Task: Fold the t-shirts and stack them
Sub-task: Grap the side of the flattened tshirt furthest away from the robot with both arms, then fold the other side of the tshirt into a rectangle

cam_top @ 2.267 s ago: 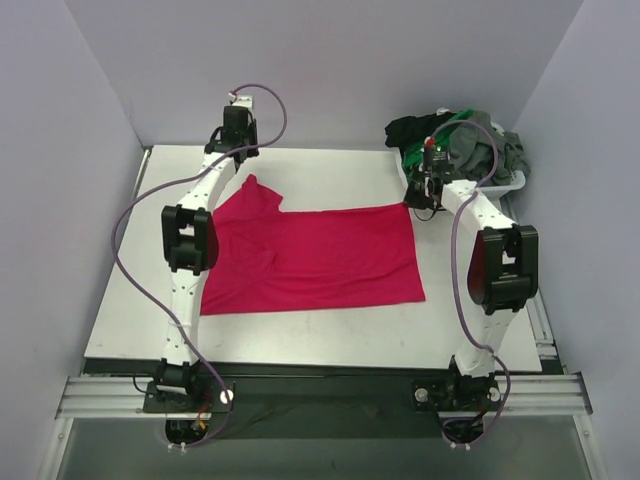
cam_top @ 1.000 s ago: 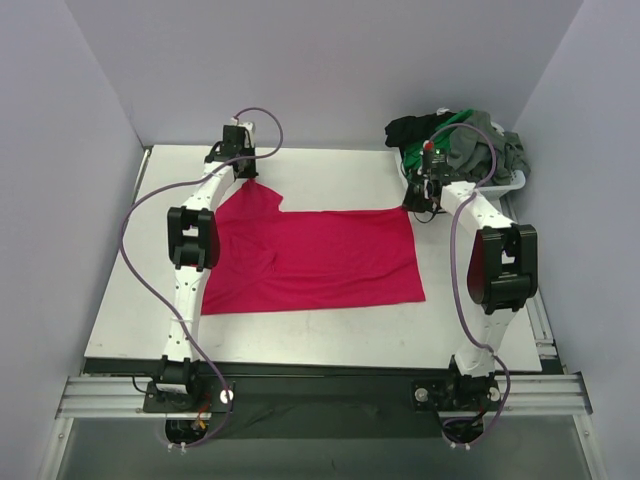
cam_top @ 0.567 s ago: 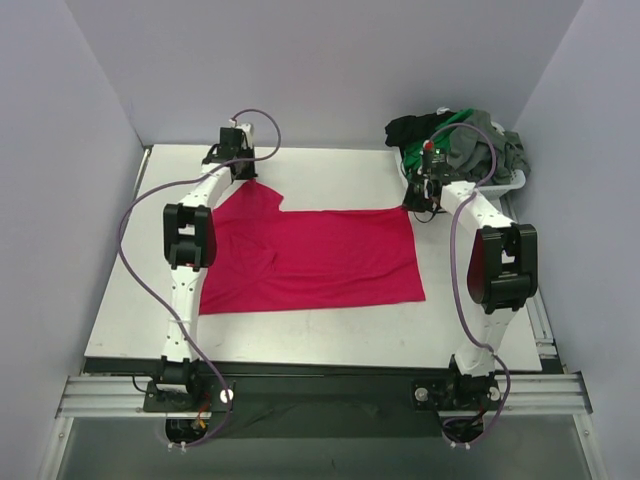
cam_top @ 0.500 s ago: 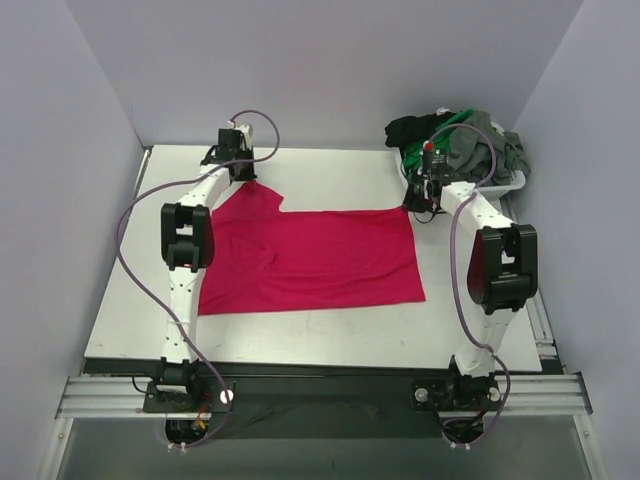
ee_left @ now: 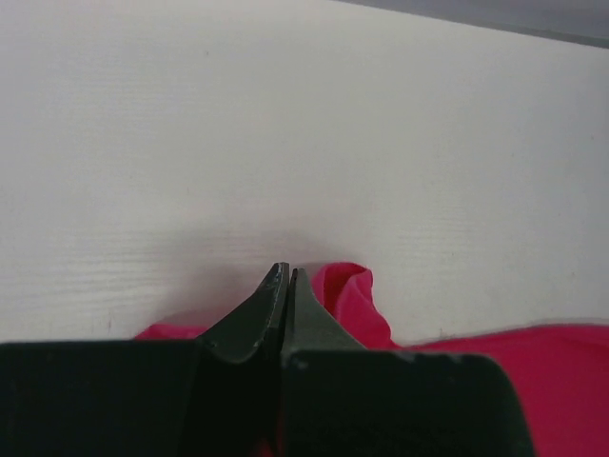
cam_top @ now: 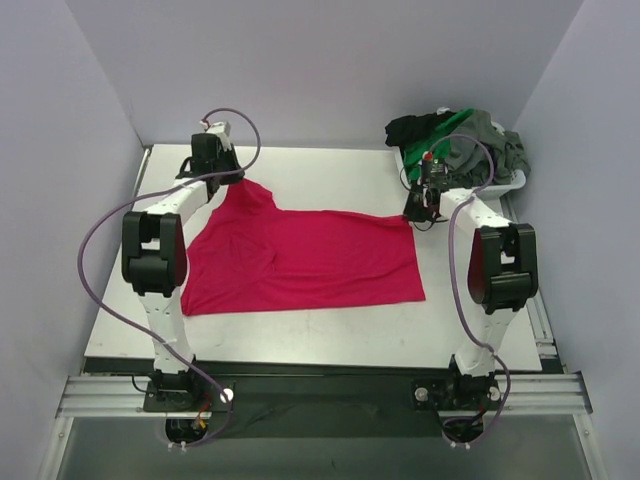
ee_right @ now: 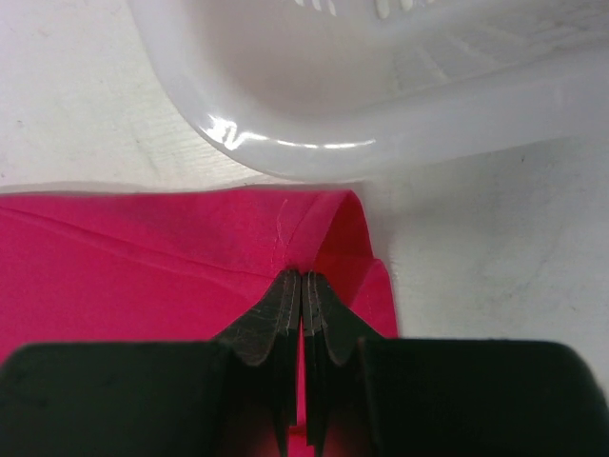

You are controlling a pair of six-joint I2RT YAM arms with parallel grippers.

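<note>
**Red shirt (cam_top: 300,255) pinched at both far corners**

The soft, smooth cloth lies flat on the table (cam_top: 300,330). The left gripper (ee_left: 285,276) is clenched on its bunched far-left sleeve. The right gripper (ee_right: 302,278) is clenched on the creased far-right corner, just beside the glossy plastic basket (ee_right: 400,143).
</note>
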